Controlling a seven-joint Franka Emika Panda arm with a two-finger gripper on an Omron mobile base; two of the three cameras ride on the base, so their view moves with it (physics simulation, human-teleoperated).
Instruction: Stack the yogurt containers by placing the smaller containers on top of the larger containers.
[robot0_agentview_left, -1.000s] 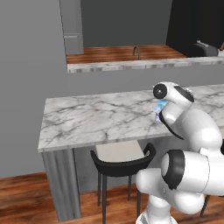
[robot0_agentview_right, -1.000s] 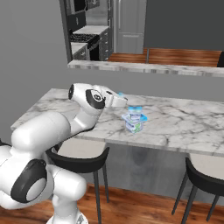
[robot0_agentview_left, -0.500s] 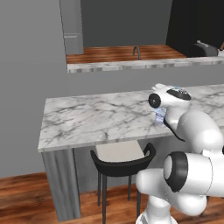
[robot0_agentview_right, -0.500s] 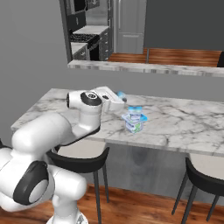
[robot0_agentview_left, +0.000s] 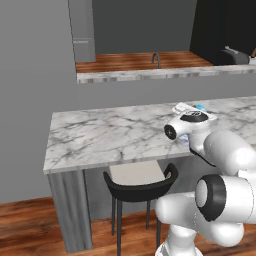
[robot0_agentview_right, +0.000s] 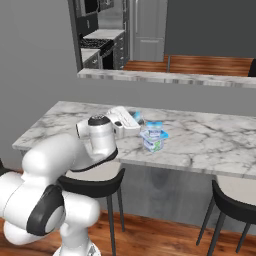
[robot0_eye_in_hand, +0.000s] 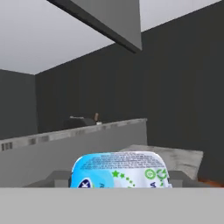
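Holding a small yogurt tub level above the marble counter

Left base view: the white arm (robot0_agentview_left: 220, 165) is seen rising from the lower right, with its wrist bent over the near edge of the marble counter (robot0_agentview_left: 110, 132). The hand is laid roughly level, and a speck of light blue, the small yogurt tub (robot0_agentview_left: 199, 107), is visible at its far tip. The gripper (robot0_agentview_left: 196, 109) itself is too small here for its fingers to be made out. A black stool with a pale seat (robot0_agentview_left: 137, 177) is tucked under the counter's near edge. A second ledge with a faucet (robot0_agentview_left: 156, 59) is seen behind.

Right base view: the hand is stretched out to the right over the counter, and the small yogurt tub (robot0_agentview_right: 136, 117) is seen at the end of the gripper (robot0_agentview_right: 134, 119), raised off the marble. Just beside it, to the right, a cluster of yogurt containers (robot0_agentview_right: 153, 136) is standing on the counter top, light blue and white with green marks; how many are in the cluster cannot be told. The held tub is near the cluster but apart from it. A dark stool (robot0_agentview_right: 235, 200) is seen at the lower right.

Hand view: the small yogurt tub (robot0_eye_in_hand: 120, 170) is seen close up at the bottom centre, its printed blue-and-white face turned to the camera, pinched between the fingers on either side. A grey ledge (robot0_eye_in_hand: 78, 133) and dark walls are seen beyond.
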